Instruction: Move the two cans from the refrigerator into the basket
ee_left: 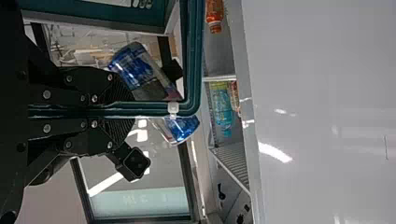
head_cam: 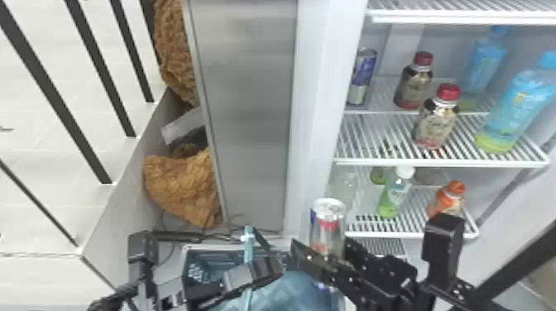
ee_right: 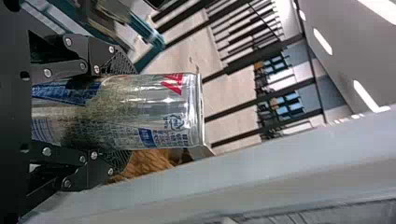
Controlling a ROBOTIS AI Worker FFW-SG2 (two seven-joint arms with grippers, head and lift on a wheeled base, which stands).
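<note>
Holding one can [head_cam: 329, 211], the right tool [head_cam: 322, 247] stands part-open; the left tool [head_cam: 265, 271] narrowly pinches one basket handle [head_cam: 248, 245].

All black here: left tool [head_cam: 269, 269] and right tool [head_cam: 324, 256] sport angular plates [ee_left: 88, 78], silvery round screws [ee_right: 47, 73], textured pads [ee_right: 119, 64], boxy housings [head_cam: 443, 235].

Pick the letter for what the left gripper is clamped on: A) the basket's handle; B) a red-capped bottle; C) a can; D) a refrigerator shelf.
A: the left gripper has its two fingers pressed on opposite sides of the teal handle.
</note>
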